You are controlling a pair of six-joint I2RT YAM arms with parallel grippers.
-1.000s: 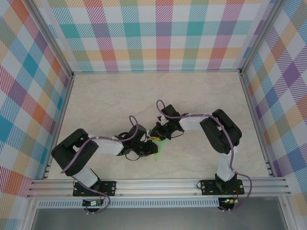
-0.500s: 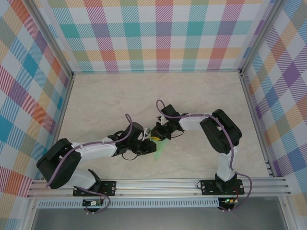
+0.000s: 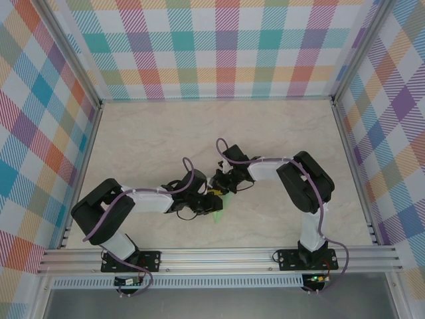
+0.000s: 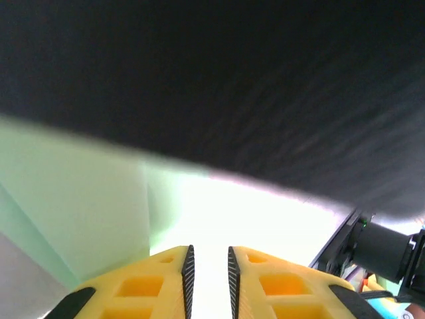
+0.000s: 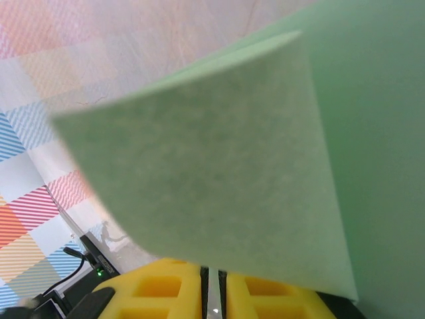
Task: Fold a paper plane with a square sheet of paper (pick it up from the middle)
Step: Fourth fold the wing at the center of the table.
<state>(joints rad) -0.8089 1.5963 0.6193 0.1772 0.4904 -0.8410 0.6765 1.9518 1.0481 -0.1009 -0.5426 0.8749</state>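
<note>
The paper (image 3: 222, 203) is sitting a little toward 6 o'clock from the middle of the table (image 3: 153, 146), showing as a pale green sliver between the two tools in the overhead view; the left gripper (image 3: 204, 203) is lying at 9 o'clock of it, and the right gripper (image 3: 216, 189) is standing at about 11 o'clock of it, the two tips just beside each other; both arms are bending inward from their bases at the near edge.

In the right wrist view the right gripper (image 5: 212, 292) is clamping the paper (image 5: 219, 166); its yellow fingers (image 5: 166, 289) are pressing together with only a hairline between them, and the sheet is rising out of that line and curving across most of the view; the marbled table (image 5: 166, 26) is showing at 12 o'clock and the checked wall (image 5: 33, 166) at 9 o'clock.

In the left wrist view the left gripper (image 4: 208, 272) is showing its yellow fingers (image 4: 153, 279) drawn close, with a narrow bright slit between them; glare is washing out that slit, so I cannot tell whether they are pinching the paper or standing loose; the paper (image 4: 73, 199) is spreading at 9 o'clock of the fingertips, with a straight crease running through it; a dark blurred mass (image 4: 265, 80) is covering the upper half, and black machine parts (image 4: 388, 249) are sitting at 4 o'clock.
</note>
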